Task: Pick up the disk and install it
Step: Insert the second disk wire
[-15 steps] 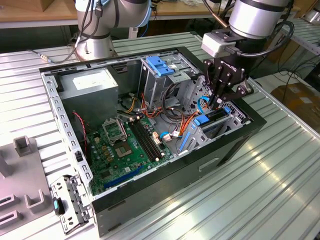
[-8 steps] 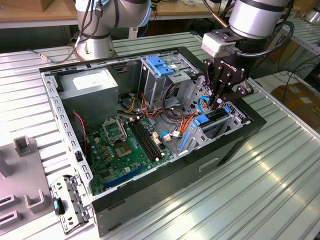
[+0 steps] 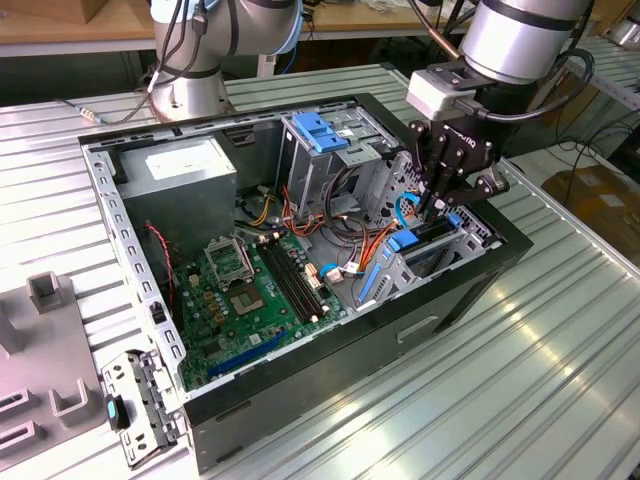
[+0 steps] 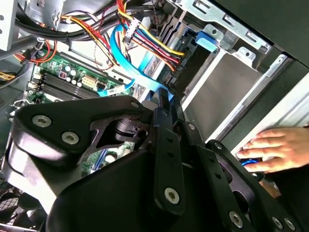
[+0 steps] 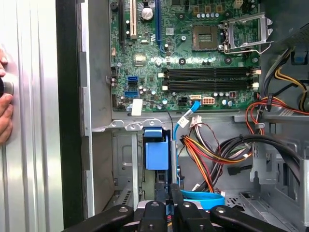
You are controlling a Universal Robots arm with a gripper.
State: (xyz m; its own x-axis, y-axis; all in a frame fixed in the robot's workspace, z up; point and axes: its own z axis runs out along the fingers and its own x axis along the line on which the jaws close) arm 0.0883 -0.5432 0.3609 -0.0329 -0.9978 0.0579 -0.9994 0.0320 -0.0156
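Exterior view: the black two-fingered gripper [image 3: 437,205] reaches down inside the open black desktop computer case [image 3: 330,375], at the drive bay near the case's edge on the exterior view's right. Its fingers are pressed together on the upper edge of the flat black disk with blue plastic rails [image 3: 425,240], which stands on edge in the bay, hemmed by orange and blue cables [image 3: 365,250]. A person's hand [image 4: 277,150] rests outside the case wall.
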